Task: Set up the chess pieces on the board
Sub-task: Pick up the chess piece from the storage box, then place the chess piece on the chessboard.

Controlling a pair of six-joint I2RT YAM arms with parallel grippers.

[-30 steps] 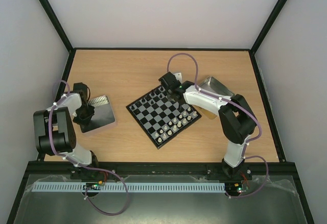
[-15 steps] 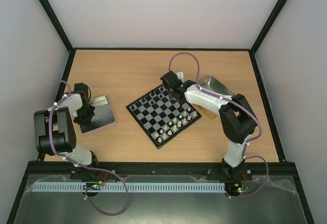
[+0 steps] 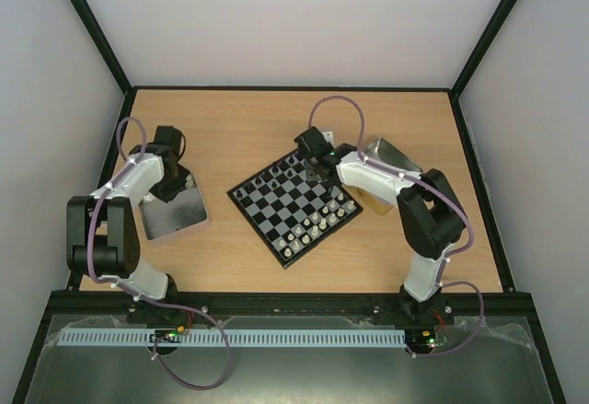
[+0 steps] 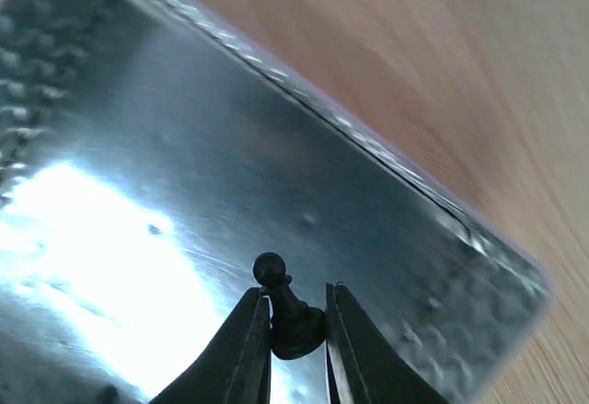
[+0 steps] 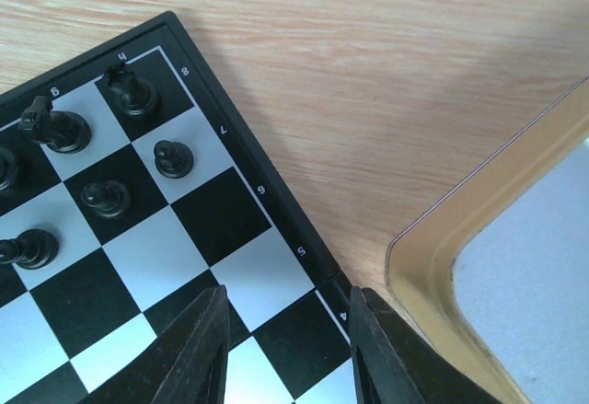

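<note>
Top view: my left gripper (image 3: 175,178) is over the far part of the left metal tin (image 3: 175,213). My right gripper (image 3: 313,159) is over the far corner of the chessboard (image 3: 293,203), which lies mid-table.

Left wrist view: my left fingers (image 4: 253,340) pinch a black pawn (image 4: 287,312) at its base, with the tin's floor behind it.

Right wrist view: my right fingers (image 5: 198,349) stand spread, gripping nothing, above the board's numbered edge. Black chessmen (image 5: 173,157) occupy the corner squares.

The top external camera looks steeply down over the whole light wooden table (image 3: 239,128). The left wrist camera hangs close above the shiny square metal tin (image 4: 138,146), the right close above a corner of the black-and-grey checked chessboard (image 5: 230,266); the overhead view shows both.
</note>
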